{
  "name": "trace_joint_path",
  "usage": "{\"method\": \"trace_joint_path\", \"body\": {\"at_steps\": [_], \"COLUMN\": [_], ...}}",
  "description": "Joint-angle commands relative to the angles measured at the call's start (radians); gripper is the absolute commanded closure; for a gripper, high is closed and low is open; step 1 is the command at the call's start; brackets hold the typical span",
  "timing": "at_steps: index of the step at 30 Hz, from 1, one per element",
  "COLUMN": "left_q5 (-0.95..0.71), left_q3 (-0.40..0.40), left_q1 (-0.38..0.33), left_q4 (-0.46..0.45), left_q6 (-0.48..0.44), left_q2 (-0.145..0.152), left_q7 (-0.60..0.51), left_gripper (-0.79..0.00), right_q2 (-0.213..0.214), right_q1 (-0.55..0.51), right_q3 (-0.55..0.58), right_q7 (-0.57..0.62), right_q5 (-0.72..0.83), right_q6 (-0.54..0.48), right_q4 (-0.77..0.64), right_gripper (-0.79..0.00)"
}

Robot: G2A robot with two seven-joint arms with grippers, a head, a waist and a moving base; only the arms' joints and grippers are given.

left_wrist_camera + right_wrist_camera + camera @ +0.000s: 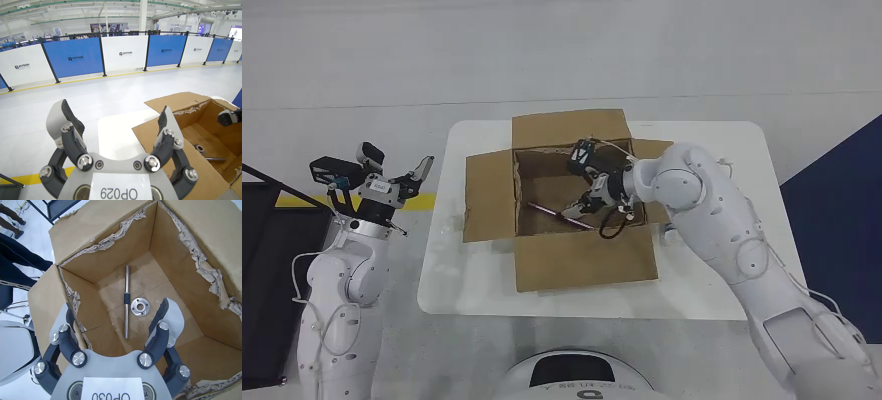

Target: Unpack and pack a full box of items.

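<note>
Top view: an open cardboard box (582, 262) is sitting in the middle of a white bench (712, 290), its four flaps folded outward. The right arm is bending over the box from the right, and the right claw (577, 205) is hanging inside the opening with its fingers spread and nothing in them. A thin metal rod (560, 215) is lying slantwise on the box floor, just beside that claw. The left claw (414, 180) is hovering off the bench's left edge, well apart from the box, spread wide and empty.

Left wrist view: the left claw (115, 106) is standing wide open, its two dark ribbed pads (74, 118) facing each other with only the bench corner (117, 136) and pale floor between them. The box (191, 132) is lying to one side, with ragged, torn edges. On its floor a round metal flange (199, 148) is resting next to the middle of the rod (215, 159). The right claw (226, 118) is showing in front of the far wall of the box.

Right wrist view: the right claw (116, 306) is looking down at a slant into the box (179, 275), spread wide and gripping nothing. One finger (166, 313) is hanging over the box floor; the other is in front of the torn wall edge. The rod (127, 294), shiny with a short black band near its middle, is lying flat on the floor. The flange (140, 307), a disc with a centre hole and smaller holes around it, is lying flat just beside the band; I cannot tell whether the two are touching.
</note>
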Motion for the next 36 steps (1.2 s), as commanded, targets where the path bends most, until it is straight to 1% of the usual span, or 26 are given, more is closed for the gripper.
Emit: {"method": "trace_joint_path", "body": {"at_steps": [1,4,6,10,13,14,15,16,17,20,21,22,23,25,27,28,31,32,34,35,36], "left_q5": [0.000,0.000,0.000,0.000,0.000,0.000,0.000,0.000,0.000,0.000,0.000,0.000,0.000,0.000,0.000,0.000,0.000,0.000,0.000,0.000,0.000], "left_q3": [0.000,0.000,0.000,0.000,0.000,0.000,0.000,0.000,0.000,0.000,0.000,0.000,0.000,0.000,0.000,0.000,0.000,0.000,0.000,0.000,0.000], "left_q1": [0.000,0.000,0.000,0.000,0.000,0.000,0.000,0.000,0.000,0.000,0.000,0.000,0.000,0.000,0.000,0.000,0.000,0.000,0.000,0.000,0.000], "left_q4": [0.000,0.000,0.000,0.000,0.000,0.000,0.000,0.000,0.000,0.000,0.000,0.000,0.000,0.000,0.000,0.000,0.000,0.000,0.000,0.000,0.000], "left_q6": [0.000,0.000,0.000,0.000,0.000,0.000,0.000,0.000,0.000,0.000,0.000,0.000,0.000,0.000,0.000,0.000,0.000,0.000,0.000,0.000,0.000], "left_q2": [0.000,0.000,0.000,0.000,0.000,0.000,0.000,0.000,0.000,0.000,0.000,0.000,0.000,0.000,0.000,0.000,0.000,0.000,0.000,0.000,0.000], "left_q7": [0.000,0.000,0.000,0.000,0.000,0.000,0.000,0.000,0.000,0.000,0.000,0.000,0.000,0.000,0.000,0.000,0.000,0.000,0.000,0.000,0.000], "left_gripper": [-0.785,-0.785,-0.785,-0.785,-0.785,-0.785,-0.785,-0.785,-0.785,-0.785,-0.785,-0.785,-0.785,-0.785,-0.785,-0.785,-0.785,-0.785,-0.785,-0.785,-0.785], "right_q2": [-0.020,-0.061,-0.092,-0.149,-0.183,-0.195,-0.206,-0.218,-0.229,-0.260,-0.269,-0.277,-0.286,-0.301,-0.316,-0.323,-0.341,-0.346,-0.355,-0.359,-0.362], "right_q1": [0.053,0.130,0.175,0.244,0.277,0.286,0.292,0.299,0.303,0.316,0.320,0.325,0.328,0.335,0.343,0.346,0.355,0.358,0.364,0.368,0.371], "right_q3": [-0.060,-0.160,-0.225,-0.321,-0.368,-0.383,-0.399,-0.411,-0.423,-0.451,-0.458,-0.464,-0.470,-0.480,-0.489,-0.492,-0.498,-0.500,-0.502,-0.501,-0.501], "right_q7": [-0.049,-0.136,-0.166,-0.180,-0.176,-0.168,-0.158,-0.156,-0.149,-0.128,-0.123,-0.121,-0.118,-0.115,-0.112,-0.112,-0.116,-0.119,-0.125,-0.130,-0.136], "right_q5": [-0.088,-0.153,-0.158,-0.143,-0.136,-0.137,-0.137,-0.133,-0.130,-0.114,-0.108,-0.105,-0.103,-0.097,-0.097,-0.096,-0.095,-0.095,-0.097,-0.097,-0.098], "right_q6": [0.105,0.138,0.106,0.034,-0.001,-0.005,-0.010,-0.013,-0.017,-0.023,-0.030,-0.035,-0.040,-0.047,-0.041,-0.036,-0.025,-0.023,-0.019,-0.016,-0.016], "right_q4": [0.069,0.203,0.295,0.448,0.534,0.558,0.580,0.602,0.623,0.685,0.702,0.719,0.735,0.764,0.793,0.806,0.841,0.851,0.872,0.881,0.889], "right_gripper": [-0.785,-0.785,-0.785,-0.785,-0.643,-0.573,-0.554,-0.579,-0.582,-0.517,-0.533,-0.523,-0.462,-0.391,-0.372,-0.348,-0.311,-0.277,-0.154,-0.043,0.000]}}
